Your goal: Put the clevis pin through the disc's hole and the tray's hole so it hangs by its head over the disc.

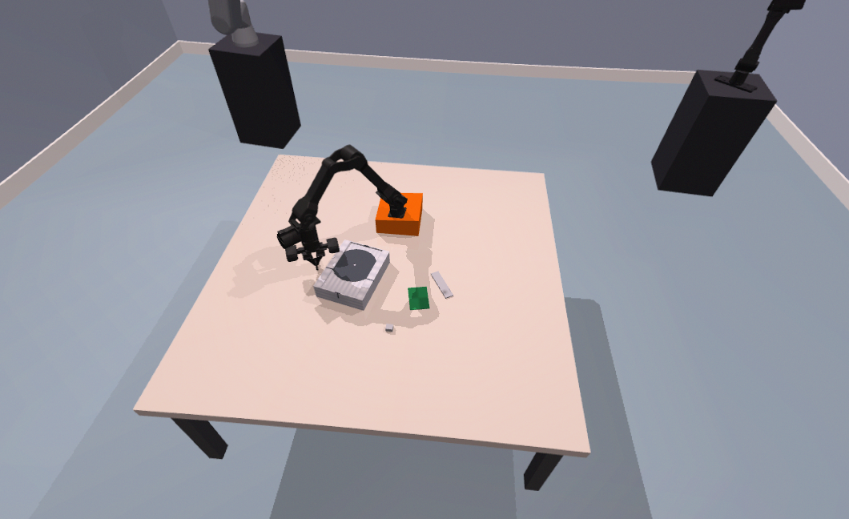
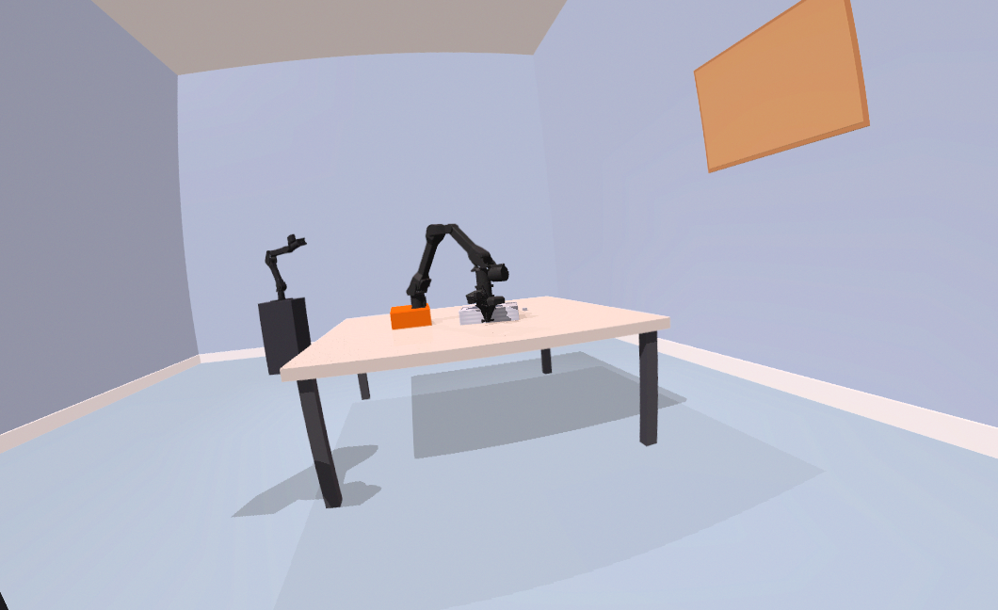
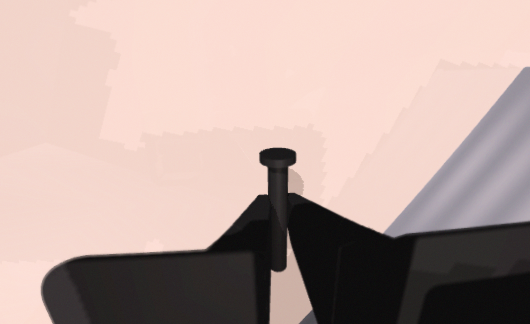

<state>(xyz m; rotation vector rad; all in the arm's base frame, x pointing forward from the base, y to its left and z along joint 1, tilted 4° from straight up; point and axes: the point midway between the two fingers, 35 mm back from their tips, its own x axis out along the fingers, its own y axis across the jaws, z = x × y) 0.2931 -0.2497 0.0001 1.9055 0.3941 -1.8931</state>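
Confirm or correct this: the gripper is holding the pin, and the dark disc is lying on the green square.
The disc is not on the green square; the top view shows it lying in the steel tray. The gripper is indeed holding the pin.

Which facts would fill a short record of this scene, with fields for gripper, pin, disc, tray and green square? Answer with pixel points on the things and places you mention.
gripper: shut on the pin, beside the tray (image 1: 315,263) (image 2: 487,318) (image 3: 278,200)
pin: dark, headed, between the fingertips
disc: dark, round, lying flat in the tray, no pin through it (image 1: 364,258)
tray: rimmed, on the table (image 1: 340,298) (image 2: 468,316) (image 3: 472,165)
green square: on the table, apart from the tray (image 1: 418,298)
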